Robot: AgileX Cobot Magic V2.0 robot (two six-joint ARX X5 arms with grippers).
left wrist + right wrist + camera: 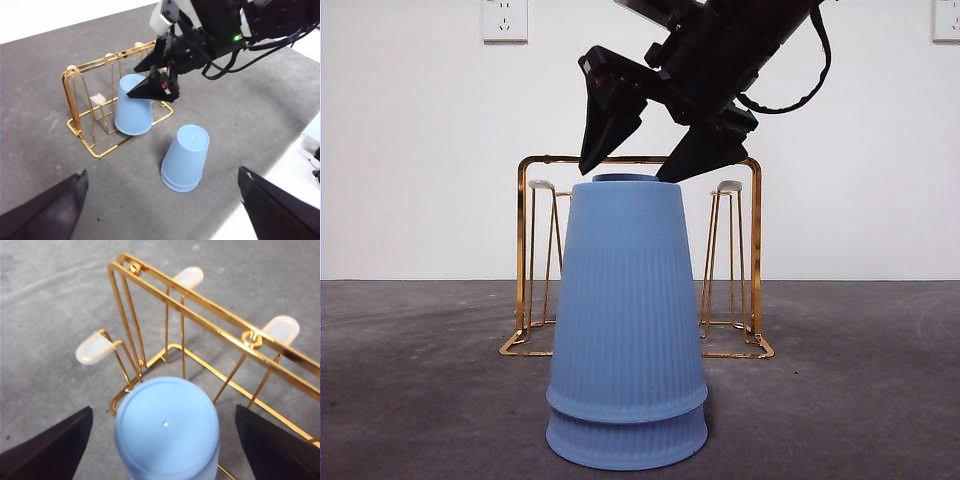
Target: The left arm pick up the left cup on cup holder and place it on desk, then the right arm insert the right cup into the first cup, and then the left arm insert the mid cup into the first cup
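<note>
Wide-spread black jaws of the right gripper [628,170] are held just above a pale blue ribbed plastic cup [133,104] that sits upside down on the gold wire cup holder [92,105]; nothing is gripped. Two more blue cups, nested upside down as a stack [627,325], are seen on the dark grey bench [860,400] in front. Only the left wrist view separates rack cup from stack; the left gripper's [160,200] jaws are spread wide there, empty.

Front cam sits low, about level with the dark grey mottled table [410,400], so the stacked ribbed pale-blue plastic cups [626,320] loom close. Left wrist cam gives us a high, far look down. Right wrist cam hovers close. All three share the gold wire rack with white-tipped prongs [90,105].
</note>
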